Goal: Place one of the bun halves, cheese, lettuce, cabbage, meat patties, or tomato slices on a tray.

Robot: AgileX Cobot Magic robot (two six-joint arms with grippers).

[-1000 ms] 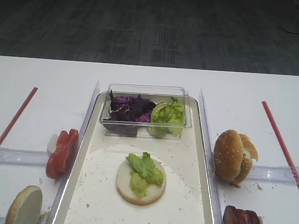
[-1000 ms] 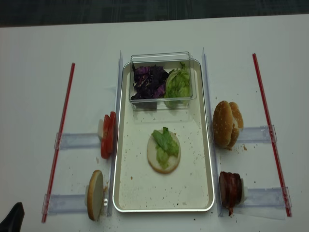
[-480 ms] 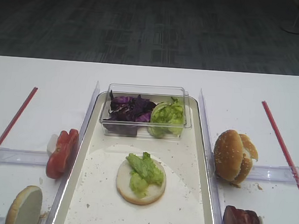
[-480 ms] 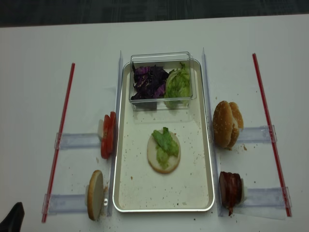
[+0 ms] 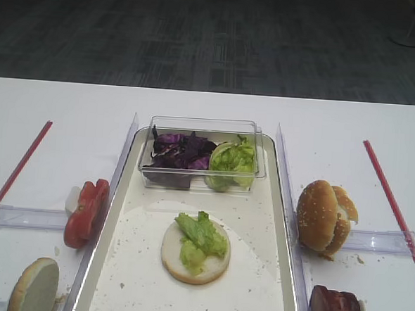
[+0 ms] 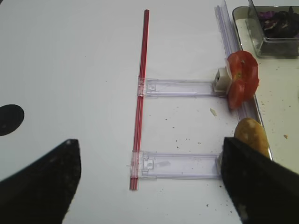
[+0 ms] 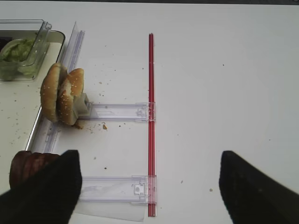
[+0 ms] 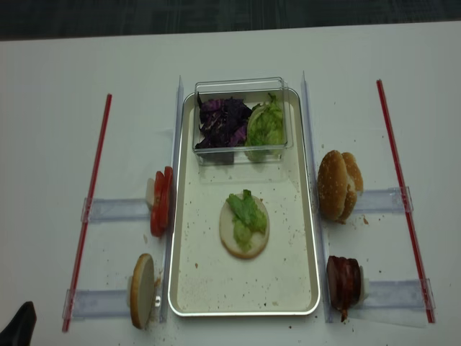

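On the cream tray lies a bun half, cut face up, with lettuce on it. At the tray's far end a clear tub holds purple cabbage and more lettuce. Left of the tray stand tomato slices and one bun half. To its right are two bun halves and meat patties. No cheese is in view. My right gripper hangs open over the bare table right of the patties. My left gripper is open too, left of the bun half.
Red strips run along both outer sides of the table. Clear plastic rails hold the food beside the tray. Crumbs are scattered over the tray and near the right buns.
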